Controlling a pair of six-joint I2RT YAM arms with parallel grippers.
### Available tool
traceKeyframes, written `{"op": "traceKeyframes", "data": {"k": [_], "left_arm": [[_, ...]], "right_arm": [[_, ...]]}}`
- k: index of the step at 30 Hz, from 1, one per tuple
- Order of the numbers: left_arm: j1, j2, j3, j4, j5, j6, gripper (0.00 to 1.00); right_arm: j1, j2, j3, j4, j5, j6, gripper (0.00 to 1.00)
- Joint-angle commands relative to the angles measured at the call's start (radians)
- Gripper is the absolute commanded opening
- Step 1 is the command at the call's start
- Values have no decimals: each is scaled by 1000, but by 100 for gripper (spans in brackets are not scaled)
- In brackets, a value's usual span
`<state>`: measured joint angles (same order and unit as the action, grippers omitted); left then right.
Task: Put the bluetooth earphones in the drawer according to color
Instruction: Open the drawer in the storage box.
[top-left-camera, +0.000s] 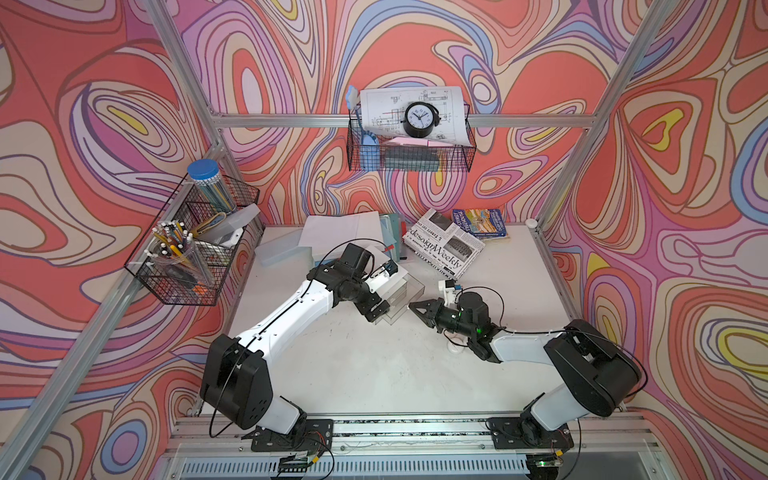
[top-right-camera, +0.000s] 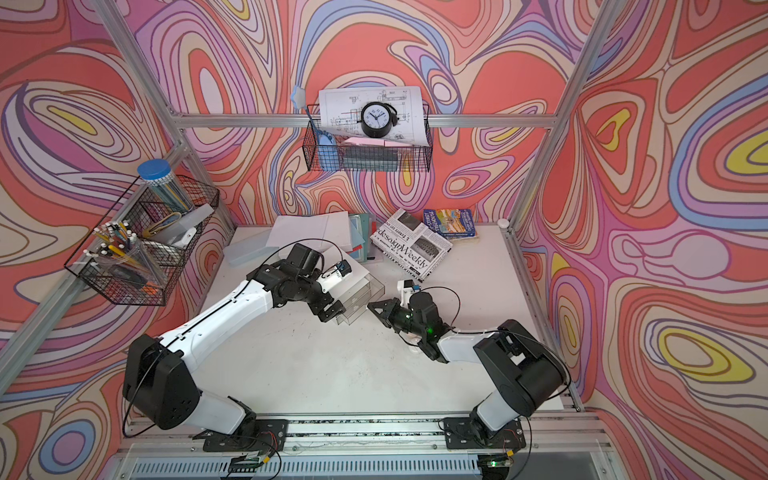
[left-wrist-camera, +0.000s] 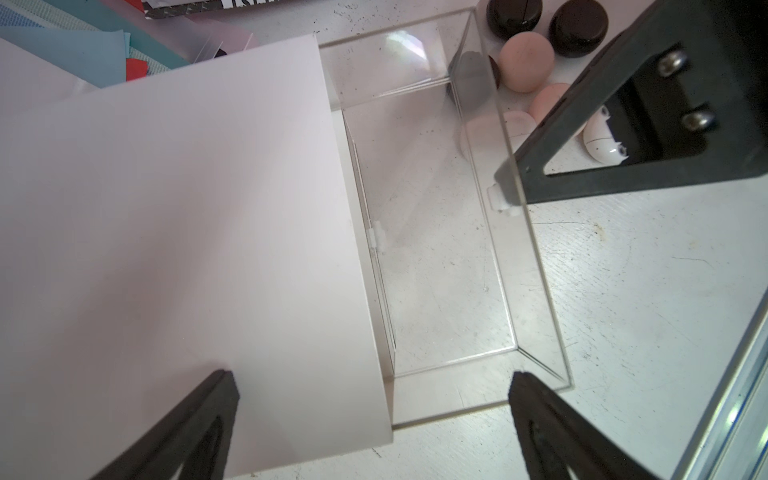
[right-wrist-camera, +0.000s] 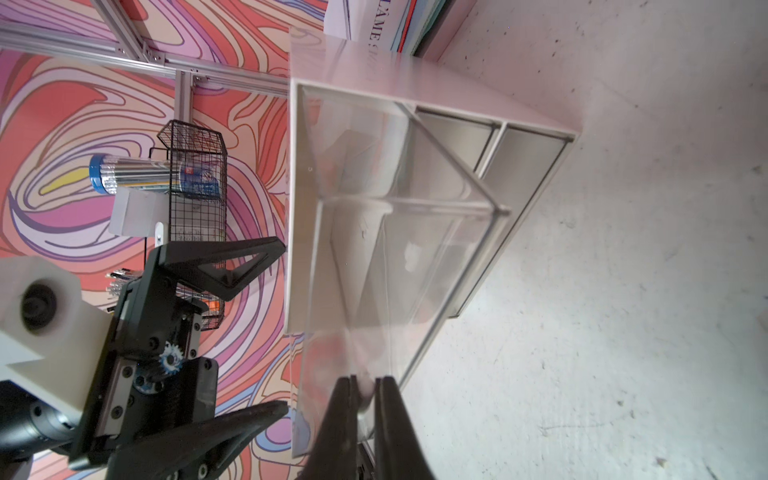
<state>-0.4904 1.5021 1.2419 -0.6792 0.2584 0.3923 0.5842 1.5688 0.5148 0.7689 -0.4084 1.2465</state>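
1. Black shoulder links of the left arm (top-left-camera: 291, 307) and right arm (top-left-camera: 519, 347) rise closest to the lens, at the lower left and lower right of both top views. Both arms reach inward to the centre of the frame, probably so that each can work on the same piece of furniture.
2. At mid-frame the white cabinet (left-wrist-camera: 166, 249) stands on the table (top-left-camera: 374, 374). The right wrist view shows it split into three bays, which would suit one bay per colour.
3. Out of one bay juts the clear drawer (left-wrist-camera: 436, 270). Its floor is bare, so it seems to be waiting for the first case.
4. Above the cabinet's edge hovers the left gripper (left-wrist-camera: 372, 376), fingers spread wide and holding nothing. I judge it is poised to collect a case.
5. At the drawer's front sits the right gripper (right-wrist-camera: 368, 380). Its jaws are nearly together with a thin gap around the handle, and I cannot tell whether they pinch it or stand free.
6. Loose bluetooth earphones lie on the table just outside the drawer's front wall, colours mixed and close together, so the carry is short.
   - The three black cases (left-wrist-camera: 514, 16) sit beside the pink cases (left-wrist-camera: 527, 62).
   - One pink case is half hidden by a right finger.
   - One white case (left-wrist-camera: 600, 143) shows through that finger's cut-out.
   - No case is in the drawer, and I cannot pick any out in the top views.
7. Smallest is the handle tab (left-wrist-camera: 496, 199), a white nub on the drawer front that gives the jaws something to pull.
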Motion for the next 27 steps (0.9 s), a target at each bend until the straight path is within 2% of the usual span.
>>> {"op": "traceKeyframes", "data": {"k": [1,2,3,8,12,17,22,27], "left_arm": [[9,3,4,-42,-16,-14,97],[8,2,4,-41,-18,-14,97],[7,0,4,-40,-19,-15,97],[8,-17,3,-31,-22,-20,97],[9,-45,0,11,-85,-42,97],[8,-135,-41,99,-116,-48,98],[9,-184,-42,129,-96,-37,98],[5,-144,31,77,-19,-22,98]], "right_arm": [[4,-10,-27,-8,33,-14,38],[4,-21,-27,-14,38,-21,48],[3,-31,-25,-28,42,-29,53],[3,-127,8,-195,75,-128,71],[3,-254,71,-503,168,-257,76],[-2,-367,216,-934,385,-439,81],[-34,-325,394,-1251,566,-539,86],[-48,-239,548,-1441,714,-662,89]]}}
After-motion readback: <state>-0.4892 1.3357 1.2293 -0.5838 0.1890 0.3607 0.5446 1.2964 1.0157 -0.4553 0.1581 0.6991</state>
